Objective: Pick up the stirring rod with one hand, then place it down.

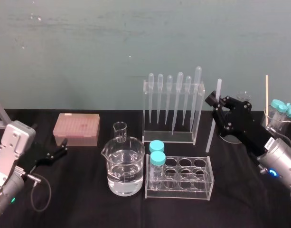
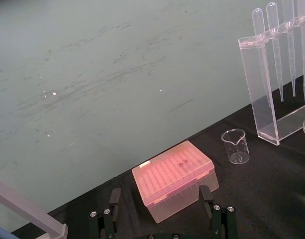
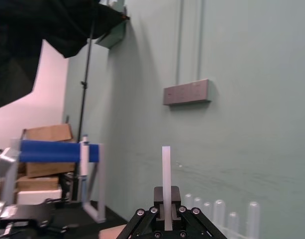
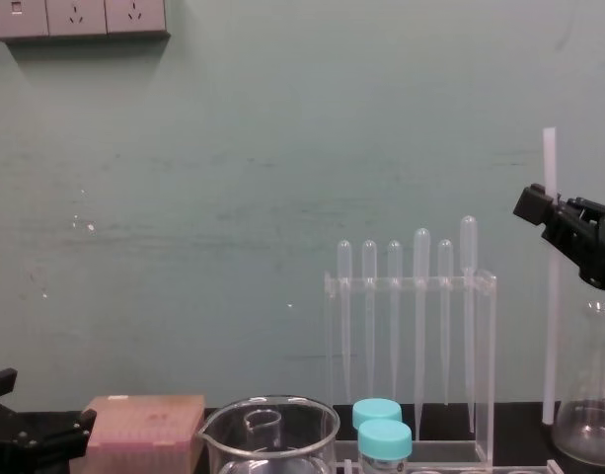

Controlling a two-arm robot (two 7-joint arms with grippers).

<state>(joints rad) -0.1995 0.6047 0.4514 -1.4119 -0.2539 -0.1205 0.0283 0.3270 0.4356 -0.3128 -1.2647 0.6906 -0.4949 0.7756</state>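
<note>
The stirring rod (image 1: 211,130) is a thin translucent white stick standing nearly upright just right of the pipette rack (image 1: 173,109). My right gripper (image 1: 214,100) is shut on the rod's upper part, and a short length sticks out above the jaws. In the chest view the rod (image 4: 550,326) hangs straight down from the right gripper (image 4: 544,204), its lower end close to the black table. The right wrist view shows the rod (image 3: 166,169) rising from between the right gripper's (image 3: 166,221) jaws. My left gripper (image 1: 61,148) rests open at the left, next to the pink box (image 2: 173,177).
A large beaker of water (image 1: 125,166) and a small beaker (image 1: 120,132) stand at centre. A clear tube rack (image 1: 202,176) in front holds two teal-capped tubes. A flask (image 4: 590,415) and a beaker of capped tubes (image 1: 280,114) stand at the far right.
</note>
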